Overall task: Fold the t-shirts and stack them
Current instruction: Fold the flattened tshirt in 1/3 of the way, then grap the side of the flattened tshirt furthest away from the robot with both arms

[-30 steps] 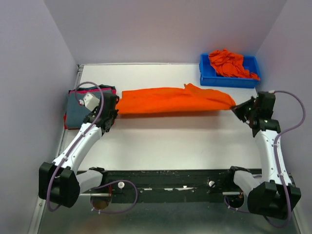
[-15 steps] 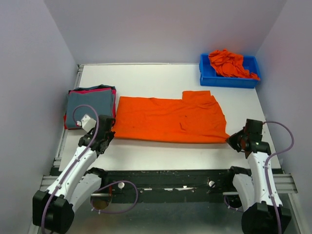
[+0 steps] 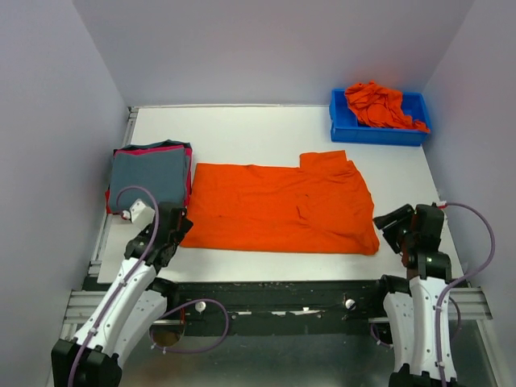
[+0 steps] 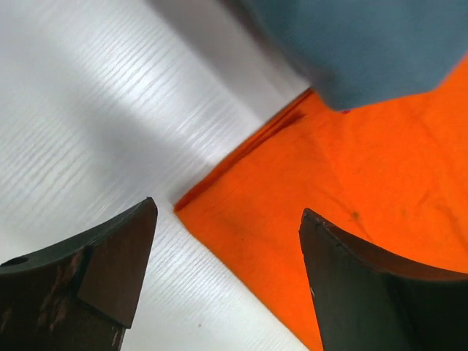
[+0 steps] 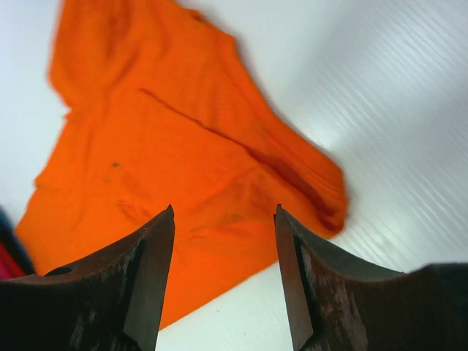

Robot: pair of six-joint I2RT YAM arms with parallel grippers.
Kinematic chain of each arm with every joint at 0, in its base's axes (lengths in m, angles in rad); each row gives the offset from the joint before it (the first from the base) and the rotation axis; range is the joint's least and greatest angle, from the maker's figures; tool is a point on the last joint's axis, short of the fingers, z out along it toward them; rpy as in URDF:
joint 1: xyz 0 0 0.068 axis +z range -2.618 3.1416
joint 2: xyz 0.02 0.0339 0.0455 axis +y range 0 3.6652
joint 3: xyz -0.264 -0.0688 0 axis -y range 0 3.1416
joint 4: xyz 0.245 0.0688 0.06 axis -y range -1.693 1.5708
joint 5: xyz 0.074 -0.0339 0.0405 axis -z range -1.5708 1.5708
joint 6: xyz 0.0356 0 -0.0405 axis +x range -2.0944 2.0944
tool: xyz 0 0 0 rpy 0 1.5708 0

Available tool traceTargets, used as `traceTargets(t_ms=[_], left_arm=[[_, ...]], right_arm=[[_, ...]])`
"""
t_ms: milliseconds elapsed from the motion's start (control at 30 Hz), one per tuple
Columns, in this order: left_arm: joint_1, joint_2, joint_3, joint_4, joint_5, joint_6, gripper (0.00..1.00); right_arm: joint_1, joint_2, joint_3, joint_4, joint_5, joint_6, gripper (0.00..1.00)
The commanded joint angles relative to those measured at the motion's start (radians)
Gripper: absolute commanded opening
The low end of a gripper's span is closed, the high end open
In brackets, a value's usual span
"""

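A bright orange t-shirt (image 3: 282, 208) lies flat across the middle of the table, one sleeve sticking out at its far edge. My left gripper (image 3: 175, 229) hovers open over the shirt's near left corner (image 4: 191, 203), nothing between its fingers. At the near right corner (image 5: 322, 197) my right gripper (image 3: 401, 228) is open too and just off the cloth. A folded grey-blue t-shirt (image 3: 149, 174) rests on a red-pink one (image 3: 153, 149) at the left, next to the orange shirt. More orange t-shirts (image 3: 376, 106) are heaped in the bin.
A blue plastic bin (image 3: 377, 129) stands at the far right corner of the white table (image 3: 242, 129). Grey walls close in on the left, back and right. The black arm rail (image 3: 274, 294) runs along the near edge.
Both grippers pulled the orange shirt toward the near edge, spreading it flat, then let go of its corners and opened. The shirt now lies still.
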State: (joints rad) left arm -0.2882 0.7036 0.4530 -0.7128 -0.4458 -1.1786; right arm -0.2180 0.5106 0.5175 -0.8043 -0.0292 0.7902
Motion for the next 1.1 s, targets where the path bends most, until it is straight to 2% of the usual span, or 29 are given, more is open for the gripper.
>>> traceTargets(t_ms=[0, 100, 167, 267, 467, 600, 833, 1067], left_arm=[[0.0, -0.069, 0.104, 0.073, -0.045, 0.227, 0.91], [0.0, -0.037, 0.176, 0.151, 0.01, 0.391, 0.94], [0.0, 0.002, 0.217, 0.188, 0.027, 0.431, 0.94], [0.0, 0.083, 0.266, 0.294, 0.077, 0.487, 0.93], [-0.005, 0.29, 0.308, 0.577, 0.096, 0.511, 0.84], [-0.005, 0.459, 0.429, 0.602, 0.068, 0.534, 0.81], [0.003, 0.709, 0.575, 0.648, 0.067, 0.586, 0.79], [0.009, 0.911, 0.703, 0.618, 0.058, 0.591, 0.78]], right_arm=[[-0.004, 0.006, 0.041, 0.226, -0.202, -0.135, 0.66], [-0.004, 0.132, 0.099, 0.307, -0.307, -0.2, 0.63], [-0.001, 0.215, 0.13, 0.367, -0.353, -0.229, 0.6], [0.008, 0.317, 0.19, 0.433, -0.342, -0.255, 0.58], [0.069, 0.508, 0.298, 0.53, -0.261, -0.27, 0.51], [0.14, 0.669, 0.424, 0.53, -0.152, -0.334, 0.51], [0.215, 0.975, 0.608, 0.577, -0.062, -0.378, 0.49], [0.264, 1.293, 0.873, 0.499, 0.055, -0.437, 0.49]])
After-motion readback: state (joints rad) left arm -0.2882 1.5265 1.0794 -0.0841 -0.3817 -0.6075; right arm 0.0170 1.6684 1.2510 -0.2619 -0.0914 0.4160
